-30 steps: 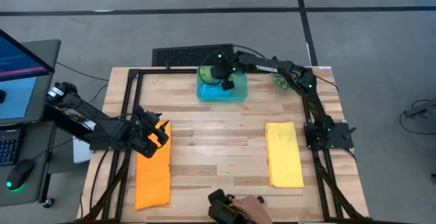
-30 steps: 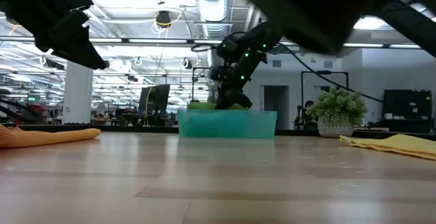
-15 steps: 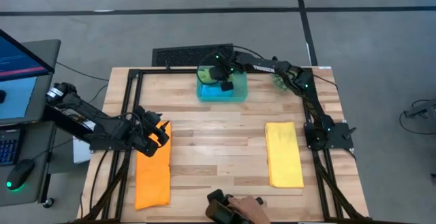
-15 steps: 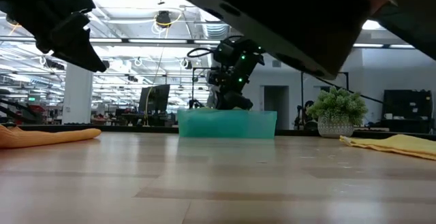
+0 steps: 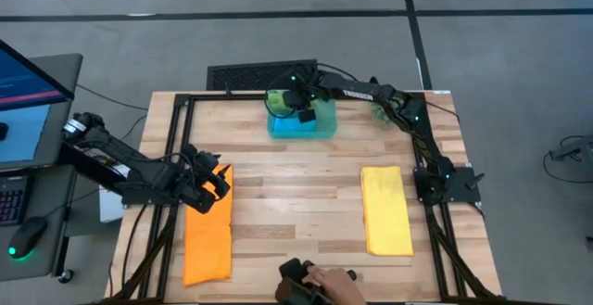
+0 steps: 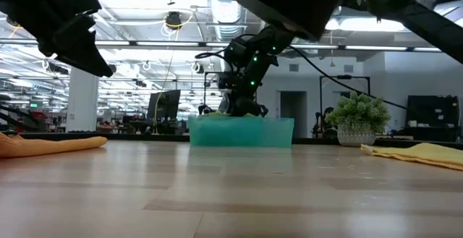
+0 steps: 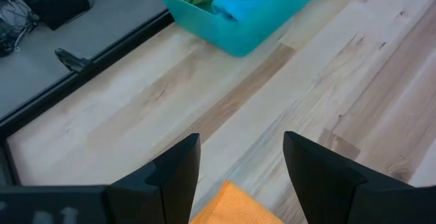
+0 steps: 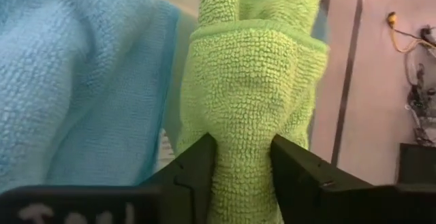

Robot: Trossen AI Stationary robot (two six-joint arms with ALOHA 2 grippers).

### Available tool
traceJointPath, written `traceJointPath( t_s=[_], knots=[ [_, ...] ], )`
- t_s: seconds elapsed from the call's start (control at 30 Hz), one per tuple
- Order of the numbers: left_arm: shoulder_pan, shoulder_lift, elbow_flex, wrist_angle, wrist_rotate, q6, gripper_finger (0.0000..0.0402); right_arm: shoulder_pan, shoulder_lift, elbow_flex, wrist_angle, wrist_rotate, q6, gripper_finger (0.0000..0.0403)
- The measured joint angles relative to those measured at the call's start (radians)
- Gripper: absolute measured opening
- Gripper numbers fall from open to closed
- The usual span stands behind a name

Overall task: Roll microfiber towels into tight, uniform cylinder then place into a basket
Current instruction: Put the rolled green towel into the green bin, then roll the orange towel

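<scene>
High view, left to right: the left gripper (image 5: 215, 182) hovers over the far end of the flat orange towel (image 5: 208, 235), fingers (image 7: 178, 171) spread apart and empty, seemingly ready to start the next roll. At the table's (image 5: 296, 203) far edge sits the basket (image 5: 301, 125), where the right gripper (image 5: 298, 112) reaches down inside. Its fingers (image 8: 194, 169) flank the rolled green towel (image 8: 253, 94) on either side; whether they grip it or have just let go, I cannot tell. A rolled blue towel (image 8: 75, 74) lies beside it. The flat yellow towel (image 5: 385, 209) waits on the right. A plant ball (image 6: 359, 119) stands behind. Four towels: two rolled in the basket, two flat.
</scene>
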Motion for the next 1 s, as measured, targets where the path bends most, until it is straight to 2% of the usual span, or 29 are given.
traceJointPath(
  t_s=[0.23,0.6,0.83,1.0],
  knots=[
    [0.000,0.000,0.000,-0.001,0.026,0.000,0.0204,0.033,-0.002,0.035,-0.033,0.001,0.000,0.0172],
    [0.000,0.000,0.000,-0.001,0.050,0.000,0.0204,0.047,-0.002,0.152,-0.204,0.001,0.046,0.0147],
    [0.000,0.000,0.000,0.003,0.050,0.000,0.0204,0.047,-0.004,0.329,-0.571,-0.009,0.259,0.0122],
    [0.000,0.000,0.000,0.015,0.054,-0.008,0.0204,0.056,-0.048,0.353,-0.827,-0.081,0.395,0.0104]
  ],
)
